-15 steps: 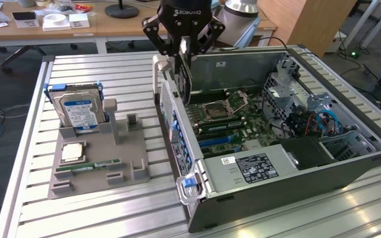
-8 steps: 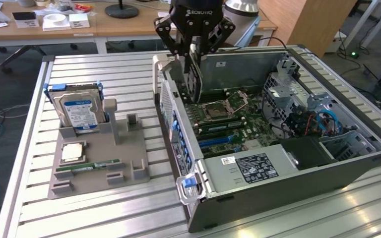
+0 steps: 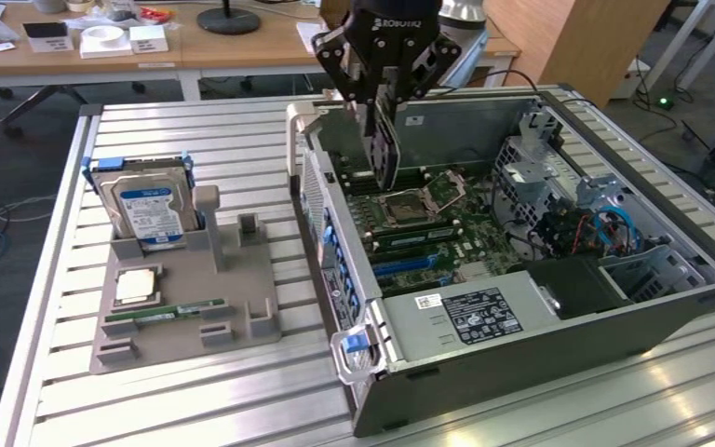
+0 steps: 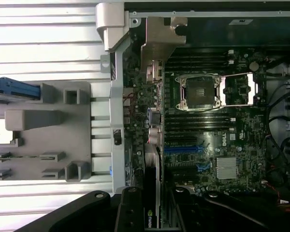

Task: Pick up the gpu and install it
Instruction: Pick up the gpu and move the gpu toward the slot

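Observation:
The gpu (image 3: pixel 385 149) hangs on edge, its long side level, over the far left part of the open computer case (image 3: pixel 655 303) in the exterior view. My gripper (image 3: pixel 380 93) is shut on its upper edge. In the wrist view the gpu (image 4: pixel 153 145) appears edge-on, running from my gripper (image 4: pixel 152 220) to its silver bracket (image 4: pixel 159 46), which sits near the case's rear wall. Below it lies the motherboard (image 4: pixel 217 145) with blue slots (image 4: pixel 183 149) and the CPU socket (image 4: pixel 200 92). The card stands above the board, and I cannot tell whether it touches a slot.
On the exterior view's left, a grey holder (image 3: pixel 227 289) carries a hard drive (image 3: pixel 146 200), a CPU chip (image 3: pixel 138 284) and a RAM stick (image 3: pixel 165 315). The case holds a power supply (image 3: pixel 469 317), drive cages and cables (image 3: pixel 606 223). All of it rests on a slatted metal table (image 3: pixel 183 410).

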Controlling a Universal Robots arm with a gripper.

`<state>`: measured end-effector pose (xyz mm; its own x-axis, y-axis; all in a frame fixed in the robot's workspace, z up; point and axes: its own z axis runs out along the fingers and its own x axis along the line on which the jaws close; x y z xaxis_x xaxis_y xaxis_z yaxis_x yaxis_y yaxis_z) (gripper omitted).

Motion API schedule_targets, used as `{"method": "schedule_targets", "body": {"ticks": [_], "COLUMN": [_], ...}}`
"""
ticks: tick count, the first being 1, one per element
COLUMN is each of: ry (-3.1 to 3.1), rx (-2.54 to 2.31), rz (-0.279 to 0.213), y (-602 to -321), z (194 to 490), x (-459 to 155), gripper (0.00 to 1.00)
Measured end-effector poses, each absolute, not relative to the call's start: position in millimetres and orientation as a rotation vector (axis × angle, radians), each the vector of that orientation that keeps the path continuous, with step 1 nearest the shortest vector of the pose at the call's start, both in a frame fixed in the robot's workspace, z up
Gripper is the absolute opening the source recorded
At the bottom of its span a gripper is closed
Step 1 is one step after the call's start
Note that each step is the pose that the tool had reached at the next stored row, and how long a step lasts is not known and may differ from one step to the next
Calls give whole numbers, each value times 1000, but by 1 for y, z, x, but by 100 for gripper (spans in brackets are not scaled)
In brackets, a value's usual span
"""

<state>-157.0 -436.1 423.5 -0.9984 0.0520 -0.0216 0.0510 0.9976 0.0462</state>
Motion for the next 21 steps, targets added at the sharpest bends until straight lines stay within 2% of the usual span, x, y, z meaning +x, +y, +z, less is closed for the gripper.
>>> {"method": "schedule_targets", "body": {"ticks": [21], "ry": [3117], "rx": [80], "rz": [72], "y": [-436], "z": [423], "x": [-104], "gripper": [26]}}
